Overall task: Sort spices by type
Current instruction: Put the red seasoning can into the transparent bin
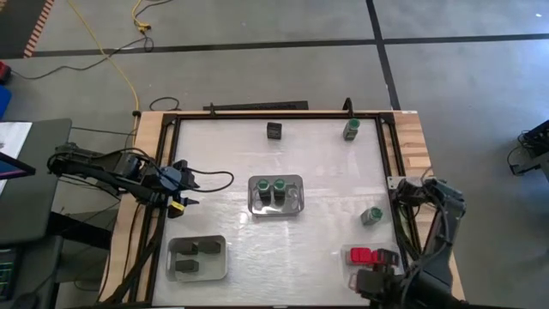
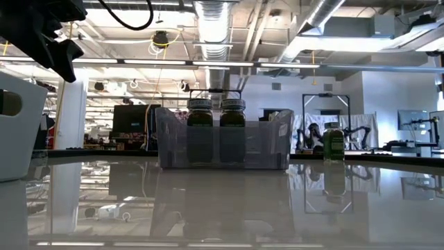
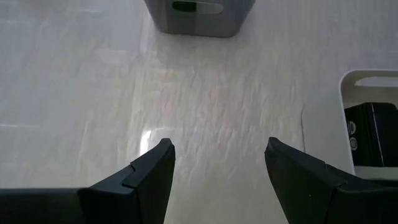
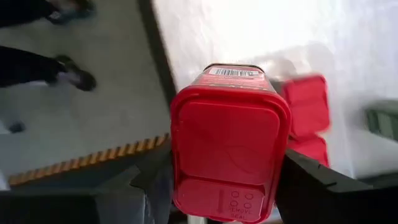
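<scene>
Sorting in progress. We see the right claw (image 4: 227,180) clenched on a red box (image 4: 230,158), its fingers pressing the box's two sides, above the near right corner of the surface (image 1: 326,172); two more red boxes (image 1: 367,255) lie in a tray directly below, so we judge this one is about to join them. The left claw (image 3: 217,162) hangs released and empty near the left edge, between the centre tray (image 1: 275,209) and the near-left tray (image 1: 196,269), apparently waiting. Two green jars (image 1: 272,184) already stand upright, side by side, in the centre tray, and dark boxes (image 1: 197,249) lie in the near-left tray: one kind per tray. Still loose on the surface are a dark box (image 1: 274,130) and a green jar (image 1: 351,130) at the far edge, and another green jar (image 1: 371,215) near the right edge, just beyond the red boxes.
</scene>
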{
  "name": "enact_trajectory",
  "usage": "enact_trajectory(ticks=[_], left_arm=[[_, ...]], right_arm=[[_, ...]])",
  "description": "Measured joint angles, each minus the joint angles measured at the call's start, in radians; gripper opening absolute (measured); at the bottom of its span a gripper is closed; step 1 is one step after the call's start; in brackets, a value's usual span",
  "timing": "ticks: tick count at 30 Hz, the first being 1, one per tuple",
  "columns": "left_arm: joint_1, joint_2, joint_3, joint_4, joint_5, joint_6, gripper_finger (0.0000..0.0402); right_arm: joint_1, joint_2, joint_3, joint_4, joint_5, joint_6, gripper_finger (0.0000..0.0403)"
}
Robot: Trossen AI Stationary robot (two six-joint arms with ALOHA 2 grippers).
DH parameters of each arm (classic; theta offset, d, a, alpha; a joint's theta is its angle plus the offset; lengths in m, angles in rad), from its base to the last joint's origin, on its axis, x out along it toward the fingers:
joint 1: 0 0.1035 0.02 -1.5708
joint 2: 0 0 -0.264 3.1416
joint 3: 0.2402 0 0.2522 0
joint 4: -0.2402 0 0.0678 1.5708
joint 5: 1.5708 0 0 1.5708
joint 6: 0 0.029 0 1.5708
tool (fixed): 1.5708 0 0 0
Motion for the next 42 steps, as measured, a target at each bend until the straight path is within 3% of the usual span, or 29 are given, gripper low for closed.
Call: enact_trajectory(ticks=[11, 22, 27, 42], left_arm=[[0.000, 0.000, 0.000, 0.000, 0.000, 0.029, 0.0240], [0.000, 0.000, 0.000, 0.001, 0.000, -0.022, 0.0240], [0.000, 0.000, 0.000, 0.002, -0.015, -0.022, 0.0240], [0.000, 0.000, 0.000, 0.002, -0.024, -0.007, 0.0240]], right_arm=[[0.097, -0.131, -0.270, 0.046, -0.001, -0.005, 0.0240], [0.079, -0.199, -0.493, 0.244, -0.009, -0.083, 0.0240], [0.045, -0.192, -0.554, 0.349, -0.083, -0.172, 0.0240], [-0.014, -0.190, -0.671, 0.485, -0.112, -0.301, 0.0240]])
